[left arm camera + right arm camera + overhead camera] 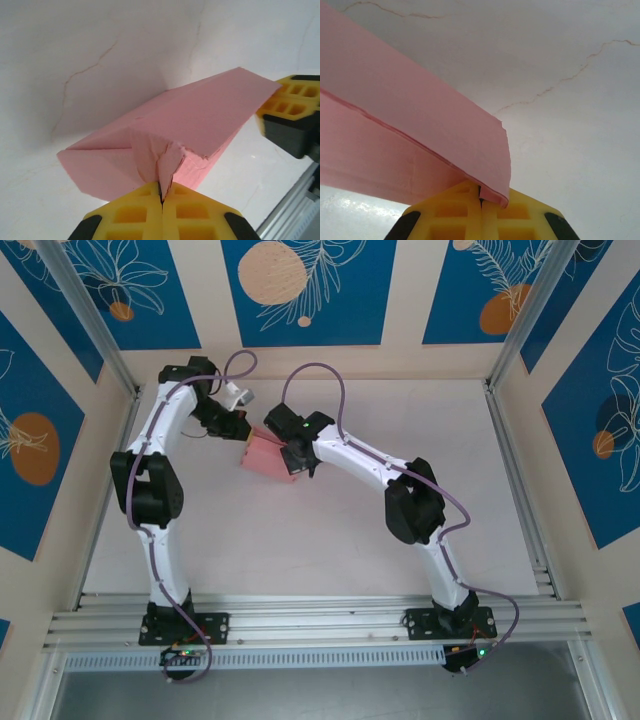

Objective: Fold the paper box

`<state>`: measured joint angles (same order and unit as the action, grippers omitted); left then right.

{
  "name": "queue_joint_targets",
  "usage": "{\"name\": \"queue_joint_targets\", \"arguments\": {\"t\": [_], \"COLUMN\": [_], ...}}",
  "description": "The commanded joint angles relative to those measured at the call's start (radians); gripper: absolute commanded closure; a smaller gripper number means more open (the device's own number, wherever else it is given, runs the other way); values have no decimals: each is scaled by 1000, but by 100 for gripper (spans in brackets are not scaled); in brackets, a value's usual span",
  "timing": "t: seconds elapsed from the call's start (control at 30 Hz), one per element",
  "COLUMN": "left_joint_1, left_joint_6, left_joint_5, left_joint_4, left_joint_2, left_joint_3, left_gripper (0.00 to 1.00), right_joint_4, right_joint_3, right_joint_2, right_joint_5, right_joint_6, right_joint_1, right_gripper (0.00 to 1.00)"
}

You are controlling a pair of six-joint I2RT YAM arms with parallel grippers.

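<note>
Pink paper box (266, 455), upper centre, stretches lengthwise from left gripper (161, 196) to right gripper (481, 200). Each is clamped on one end.

We see a white bench (300, 540), hairline cracks across its surface, with the pink paper box (268, 453) toward its far side; contact we cannot confirm.

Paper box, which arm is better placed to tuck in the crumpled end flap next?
Probably left. The left end effector is shut on the crumpled end flap of the paper box, so it can push it inward. The right end effector pinches a long panel's edge at the other end.
</note>
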<state>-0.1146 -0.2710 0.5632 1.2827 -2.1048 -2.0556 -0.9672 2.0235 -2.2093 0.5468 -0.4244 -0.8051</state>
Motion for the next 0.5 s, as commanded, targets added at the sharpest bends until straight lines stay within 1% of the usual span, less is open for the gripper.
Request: {"name": "queue_joint_targets", "arguments": {"t": [0.0, 0.07, 0.17, 0.27, 0.47], "left_joint_1": [-13, -12, -14, -20, -25], "left_joint_6": [-31, -29, -9, 8, 74], "left_joint_5": [160, 175, 132, 103, 51], "left_joint_4": [41, 39, 36, 4, -110], "left_joint_2": [-26, -32, -38, -32, -8], "left_joint_3": [-35, -38, -29, 30, 166], "left_gripper": [100, 100, 100, 100, 100], "right_joint_4": [-34, -36, -42, -40, -21], "right_joint_3": [16, 18, 20, 14, -18], "right_joint_2": [-48, -48, -43, -32, 12], "right_joint_5": [-57, -55, -44, -41, -45], "right_joint_6": [19, 19, 18, 15, 8], "right_joint_1": [-19, -18, -18, -20, -18], "right_gripper": [95, 95, 95, 95, 95]}}
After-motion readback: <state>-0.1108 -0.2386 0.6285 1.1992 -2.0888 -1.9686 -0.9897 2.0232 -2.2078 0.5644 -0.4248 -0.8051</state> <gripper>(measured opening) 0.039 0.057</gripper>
